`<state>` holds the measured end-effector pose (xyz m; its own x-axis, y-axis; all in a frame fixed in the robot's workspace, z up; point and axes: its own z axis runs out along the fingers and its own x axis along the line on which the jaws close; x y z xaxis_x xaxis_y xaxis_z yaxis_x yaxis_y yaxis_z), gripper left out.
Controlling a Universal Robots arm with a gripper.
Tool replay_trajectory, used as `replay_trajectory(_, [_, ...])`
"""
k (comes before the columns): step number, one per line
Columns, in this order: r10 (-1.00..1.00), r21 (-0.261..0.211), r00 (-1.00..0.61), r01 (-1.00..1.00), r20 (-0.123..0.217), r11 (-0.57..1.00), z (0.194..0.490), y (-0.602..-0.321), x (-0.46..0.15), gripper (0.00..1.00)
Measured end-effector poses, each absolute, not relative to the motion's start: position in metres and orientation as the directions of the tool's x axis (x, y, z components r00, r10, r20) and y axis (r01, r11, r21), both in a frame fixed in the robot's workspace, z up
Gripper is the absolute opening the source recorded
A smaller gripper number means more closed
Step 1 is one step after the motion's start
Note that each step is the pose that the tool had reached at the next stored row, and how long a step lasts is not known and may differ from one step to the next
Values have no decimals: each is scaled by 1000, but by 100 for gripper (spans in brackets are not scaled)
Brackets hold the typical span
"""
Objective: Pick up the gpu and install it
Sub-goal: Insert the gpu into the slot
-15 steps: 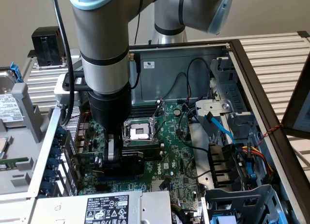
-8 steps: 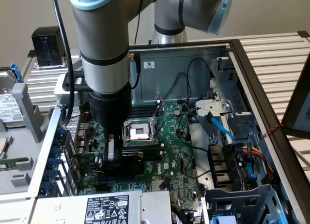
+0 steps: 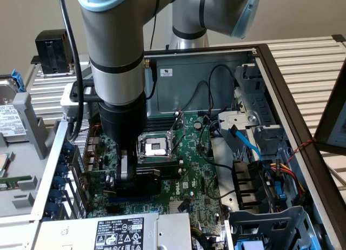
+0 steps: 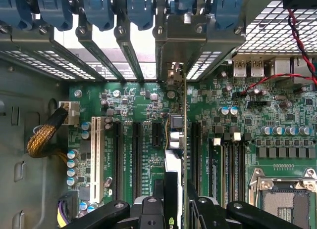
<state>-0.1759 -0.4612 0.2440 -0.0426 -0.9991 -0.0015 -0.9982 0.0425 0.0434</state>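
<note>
Jaws clamped partway closed on the gpu (image 4: 176,135), which stands edge-on at the motherboard (image 4: 133,101) slots.

A plain beige wall (image 3: 32,12) stands behind; a pale slatted table (image 3: 308,61) lies under everything; the light is even.

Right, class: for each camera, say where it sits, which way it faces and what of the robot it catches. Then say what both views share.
Exterior view: off the arm, above the open computer case, looking down at the motherboard; the grey arm and the gripper show.
Wrist view: on the wrist, looking down past the gripper at the expansion slots; black fingers show, closed on the gpu.
Shared: gripper, gpu, motherboard, CPU socket.
</note>
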Motion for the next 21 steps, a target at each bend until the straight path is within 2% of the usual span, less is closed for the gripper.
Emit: replay_trajectory(21, [-999,43,-39,-998,-1,39,242,-461,-177,27])
